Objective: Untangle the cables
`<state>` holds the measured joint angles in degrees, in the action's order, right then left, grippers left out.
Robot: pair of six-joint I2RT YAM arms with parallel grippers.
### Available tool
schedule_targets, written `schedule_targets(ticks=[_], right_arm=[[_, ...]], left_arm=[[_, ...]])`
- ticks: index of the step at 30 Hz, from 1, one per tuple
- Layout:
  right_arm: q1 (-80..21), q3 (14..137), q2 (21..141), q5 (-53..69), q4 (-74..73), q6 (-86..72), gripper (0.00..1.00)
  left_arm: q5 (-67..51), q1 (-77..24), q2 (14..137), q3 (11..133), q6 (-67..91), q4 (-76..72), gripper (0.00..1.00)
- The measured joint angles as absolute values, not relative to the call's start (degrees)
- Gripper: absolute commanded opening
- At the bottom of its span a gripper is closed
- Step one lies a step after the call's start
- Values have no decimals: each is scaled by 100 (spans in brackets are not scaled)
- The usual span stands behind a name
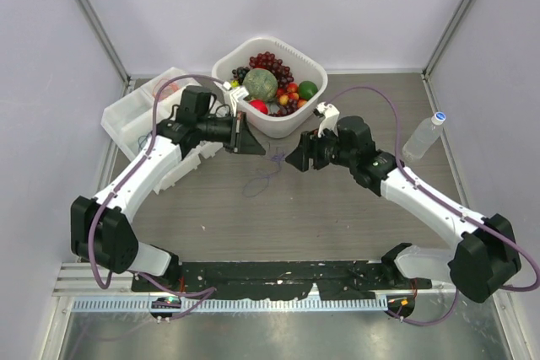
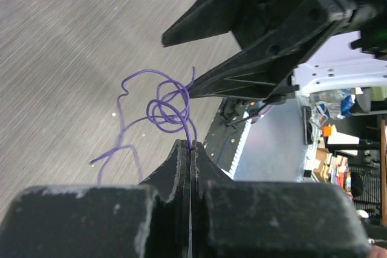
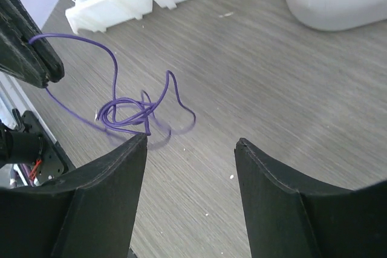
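Note:
One thin purple cable [image 2: 166, 110] hangs in a knotted loop above the wood-grain table, its loose tails trailing down to the surface. My left gripper [image 2: 190, 144] is shut on one strand of it, just below the knot. In the top view the cable [image 1: 268, 166] dangles between the left gripper [image 1: 253, 147] and the right gripper [image 1: 291, 160]. The right gripper [image 3: 190, 140] is open and holds nothing; the cable's knot [image 3: 124, 113] sits just off its left fingertip. Other purple cables run along both my arms.
A white basket [image 1: 228, 61] full of fruit stands at the back centre, close behind both grippers. White plastic trays [image 1: 135, 111] lie at the back left, and a clear bottle [image 1: 424, 135] stands at the right. Grey walls close in the sides.

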<state>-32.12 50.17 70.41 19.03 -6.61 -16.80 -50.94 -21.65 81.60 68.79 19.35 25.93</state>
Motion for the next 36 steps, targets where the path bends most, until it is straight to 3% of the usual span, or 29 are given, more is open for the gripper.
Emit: schedule_targets(ticks=[14,36], right_arm=[[-3212,3839,6082,1485,663,-1798,60],[-3212,3824,6534,1441,1780,-1820,61]], left_arm=[[-6027,-2196,8213,7218,2971,1431,0],[-6438,-2510,8385,7220,4045,185,0]])
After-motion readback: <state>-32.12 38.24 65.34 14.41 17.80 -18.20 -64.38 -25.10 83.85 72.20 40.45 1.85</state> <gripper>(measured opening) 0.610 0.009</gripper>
